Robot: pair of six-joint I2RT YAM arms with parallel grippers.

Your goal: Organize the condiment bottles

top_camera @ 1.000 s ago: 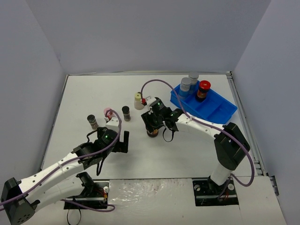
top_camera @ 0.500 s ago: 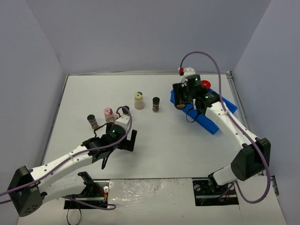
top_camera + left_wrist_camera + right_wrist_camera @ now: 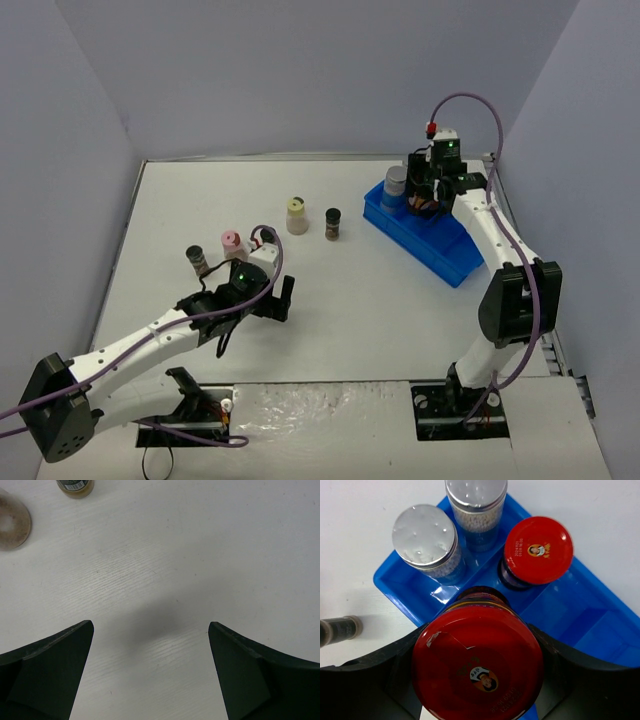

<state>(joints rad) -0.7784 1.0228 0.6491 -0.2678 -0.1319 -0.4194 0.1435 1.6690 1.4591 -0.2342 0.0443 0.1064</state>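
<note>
My right gripper (image 3: pixel 477 655) is shut on a dark red-lidded jar (image 3: pixel 477 672), holding it over the back end of the blue tray (image 3: pixel 600 620). In the tray stand a second red-lidded jar (image 3: pixel 537 550) and two grey-capped jars (image 3: pixel 424 534) (image 3: pixel 476 492). From above, the right gripper (image 3: pixel 427 195) covers most of these; one grey-capped jar (image 3: pixel 396 181) shows. On the table stand a cream-lidded jar (image 3: pixel 296 214), a tiny dark-capped jar (image 3: pixel 333 223), a pink-lidded jar (image 3: pixel 231 243) and another tiny jar (image 3: pixel 199 259). My left gripper (image 3: pixel 281 298) is open and empty over bare table.
The blue tray (image 3: pixel 445 250) lies slantwise at the back right, near the right wall. The left wrist view shows my open left gripper (image 3: pixel 150 630), a jar base (image 3: pixel 75 485) and a blurred round jar (image 3: pixel 11 525) at its top left edge. Grey walls enclose the table.
My right gripper has carried the red-lidded jar from the middle of the table back to the tray's far end. My left gripper has edged slightly right.
</note>
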